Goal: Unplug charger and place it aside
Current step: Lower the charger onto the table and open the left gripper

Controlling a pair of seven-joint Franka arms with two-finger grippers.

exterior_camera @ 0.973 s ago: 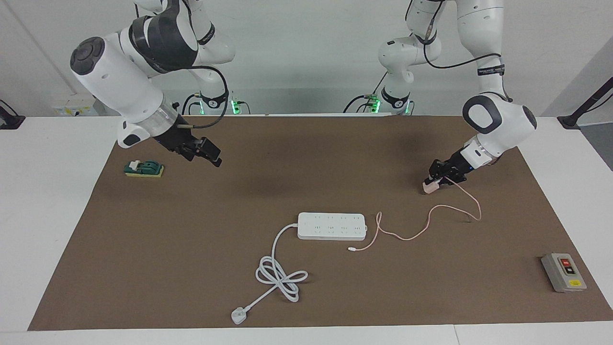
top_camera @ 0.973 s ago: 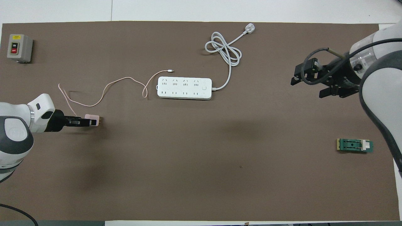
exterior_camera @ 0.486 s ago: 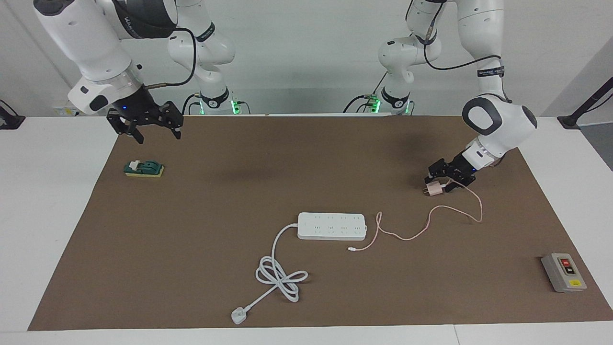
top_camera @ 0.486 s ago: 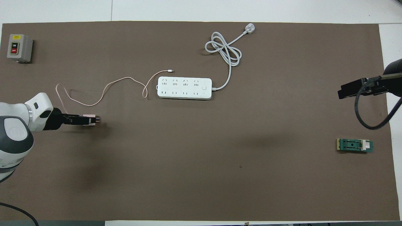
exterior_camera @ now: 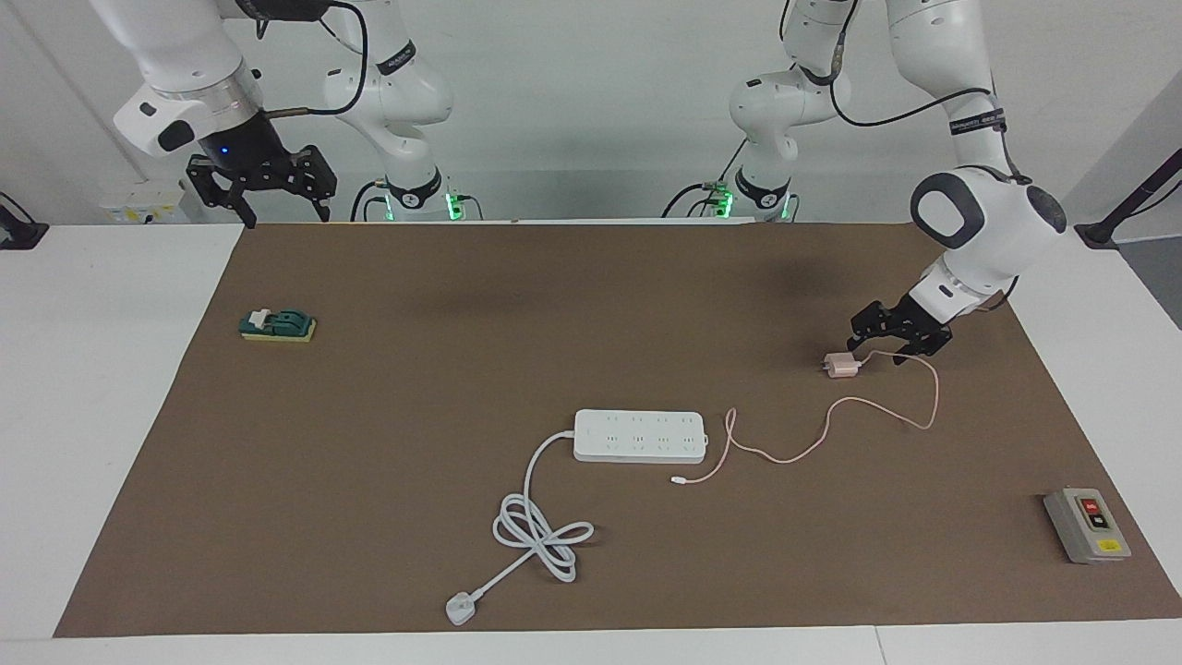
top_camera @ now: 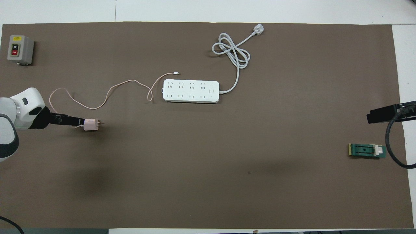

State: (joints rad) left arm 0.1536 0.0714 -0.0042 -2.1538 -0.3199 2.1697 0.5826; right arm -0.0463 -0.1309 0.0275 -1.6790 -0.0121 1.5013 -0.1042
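- Charger (exterior_camera: 839, 367): lies on the brown mat (exterior_camera: 462, 369) toward the left arm's end of the counter (exterior_camera: 92, 416), nearer to the robots than the power strip (exterior_camera: 641, 436) and well apart from it. It is out of every socket; in the overhead view its two prongs point toward the middle of the mat.
- Charger cable (exterior_camera: 831, 425): runs from the cube in a loop toward the left arm's end, then winds across the mat and ends in a small connector just beside the power strip, on the side farther from the robots.
- Left gripper (exterior_camera: 898, 338): low over the mat just beside the charger, on the side toward the left arm's end. Its fingers (exterior_camera: 868, 328) stand spread, with nothing between them. In the overhead view the tips reach the cube's edge; whether they touch it cannot be told.
- Right gripper (exterior_camera: 268, 199): raised over the mat, at the right arm's end. Its fingers (exterior_camera: 319, 189) are spread and hold nothing.
- Power strip: flat near the middle of the mat. Its thick white cord (exterior_camera: 540, 531) lies in a loose knot, farther from the robots, and ends in a white plug (exterior_camera: 459, 608).
- Green block (exterior_camera: 277, 324): on the mat at the right arm's end, well apart from both grippers.
- Grey switch box (exterior_camera: 1087, 525): at the mat's corner at the left arm's end, farther from the robots than the charger.
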